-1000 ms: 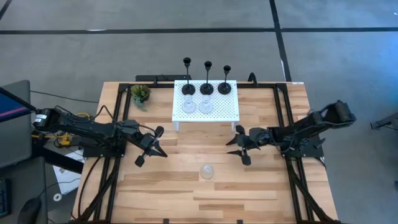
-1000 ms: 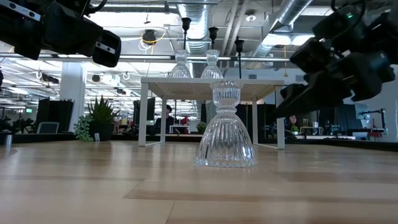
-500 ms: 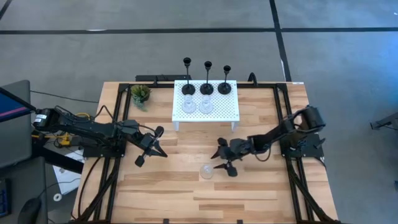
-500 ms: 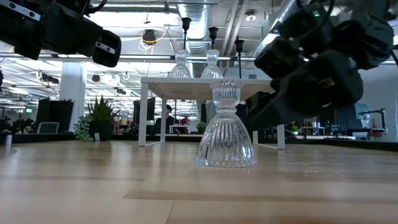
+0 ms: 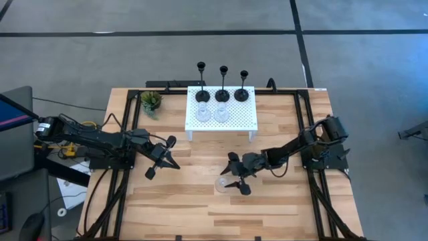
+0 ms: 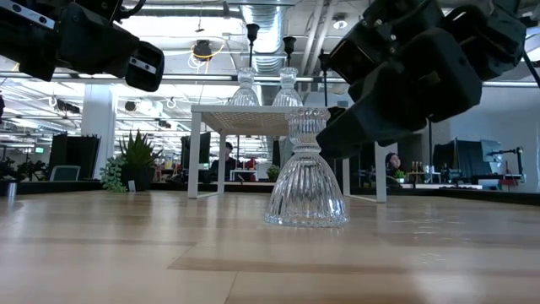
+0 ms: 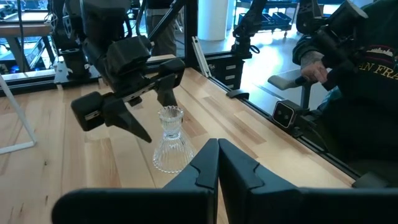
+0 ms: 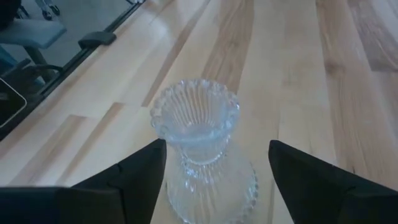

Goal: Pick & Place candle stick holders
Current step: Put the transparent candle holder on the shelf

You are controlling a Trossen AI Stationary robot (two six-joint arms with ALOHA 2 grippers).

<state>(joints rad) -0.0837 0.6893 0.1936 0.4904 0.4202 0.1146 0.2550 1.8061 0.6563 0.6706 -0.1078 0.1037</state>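
A grey floor (image 5: 200,27) is seen around the wooden table (image 5: 180,207) from above, crossed by dark lines — one running across, another down at an angle. A dark monitor (image 5: 15,130) is placed off the table's left side. From table height, an open industrial ceiling is shown, with silver ducts (image 6: 270,21) and pipes and bright strip lighting. White columns (image 6: 97,127) are set among desks and dark screens (image 6: 498,156) at the back of the room. In the left wrist view, a person in a dark sweatshirt (image 7: 360,81) is seated beside the table — a chair armrest (image 7: 286,81) is visible nearby.
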